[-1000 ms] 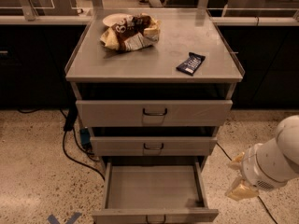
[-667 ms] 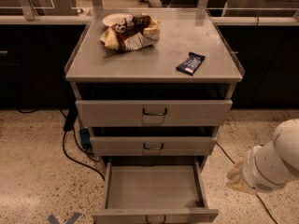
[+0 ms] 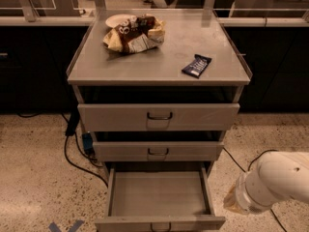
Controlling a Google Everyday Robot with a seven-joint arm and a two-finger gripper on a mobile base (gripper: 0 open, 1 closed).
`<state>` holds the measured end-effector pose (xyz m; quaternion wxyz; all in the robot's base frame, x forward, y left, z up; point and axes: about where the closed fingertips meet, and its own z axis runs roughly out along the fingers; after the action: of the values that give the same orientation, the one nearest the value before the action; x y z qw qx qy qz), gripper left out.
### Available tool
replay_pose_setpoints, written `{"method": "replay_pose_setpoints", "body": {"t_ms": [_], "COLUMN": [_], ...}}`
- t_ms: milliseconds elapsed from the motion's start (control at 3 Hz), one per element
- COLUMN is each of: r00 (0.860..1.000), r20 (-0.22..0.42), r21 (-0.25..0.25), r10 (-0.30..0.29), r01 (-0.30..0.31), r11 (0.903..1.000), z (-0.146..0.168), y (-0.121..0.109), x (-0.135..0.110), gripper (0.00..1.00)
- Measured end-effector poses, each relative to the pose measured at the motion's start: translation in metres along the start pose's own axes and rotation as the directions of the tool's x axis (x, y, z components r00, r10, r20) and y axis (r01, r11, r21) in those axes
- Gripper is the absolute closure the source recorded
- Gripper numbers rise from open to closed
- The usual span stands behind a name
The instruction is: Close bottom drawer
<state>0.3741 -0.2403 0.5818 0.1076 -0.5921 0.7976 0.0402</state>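
The bottom drawer [image 3: 159, 195] of the grey metal cart is pulled far out toward me. Its plain grey tray is empty, and its front edge with the dark wire handle [image 3: 161, 226] sits at the bottom edge of the view. The middle drawer [image 3: 158, 151] and the taller top drawer [image 3: 158, 116] above it are pushed in. My white arm [image 3: 275, 182] comes in at the lower right, beside the drawer's right side. The gripper itself is in view.
On the cart top [image 3: 159, 57] lie a pile of snack bags and a plate [image 3: 133, 33] and a dark snack bar [image 3: 196, 65]. Black cables [image 3: 77, 153] run on the speckled floor left of the cart. Dark counters stand behind.
My arm has moved slightly lower. The bottom drawer has not moved.
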Motion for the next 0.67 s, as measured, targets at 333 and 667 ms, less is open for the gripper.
{"method": "replay_pose_setpoints", "body": {"t_ms": [333,667], "r00": [1.000,1.000], "r20": [0.008,-0.014], "r21": [-0.033,-0.059], "r10": [-0.011,0.023], "r01": [0.011,-0.024], "r11": [0.9994,0.9979], "z": [0.045,0.078], "y": [0.008,0.020], "x": [0.007,0.015], "gripper": [1.00,1.00]}}
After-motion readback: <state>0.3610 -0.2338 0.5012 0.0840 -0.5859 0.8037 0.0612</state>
